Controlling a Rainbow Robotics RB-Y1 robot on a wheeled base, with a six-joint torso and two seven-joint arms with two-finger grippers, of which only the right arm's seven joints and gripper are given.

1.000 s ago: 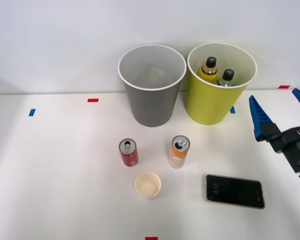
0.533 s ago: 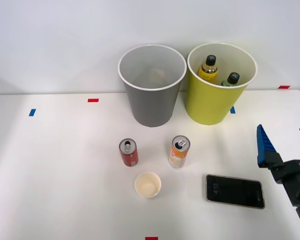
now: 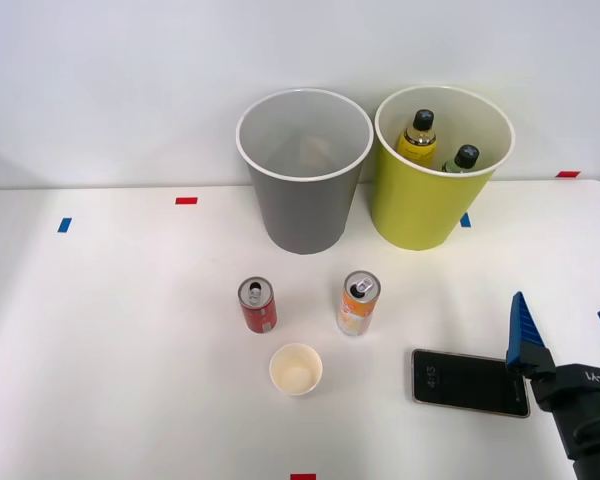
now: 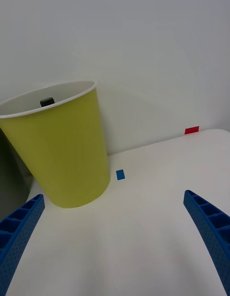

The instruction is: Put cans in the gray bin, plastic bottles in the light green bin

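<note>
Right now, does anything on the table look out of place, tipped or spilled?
Nothing is tipped or spilled. Both cans stand upright, and both plastic bottles are in the light green bin. Two non-task items sit on the table: a paper cup and a phone, lying beside the open right gripper.

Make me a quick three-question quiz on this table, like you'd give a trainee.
1. True or false: both plastic bottles stand inside the light green bin.
2. How many cans stand on the table?
3. What lies nearest the right gripper: A the paper cup, B the phone, C the gray bin?

Key: 1 true. 2 two, one red, one orange-and-white. 3 B.
</note>
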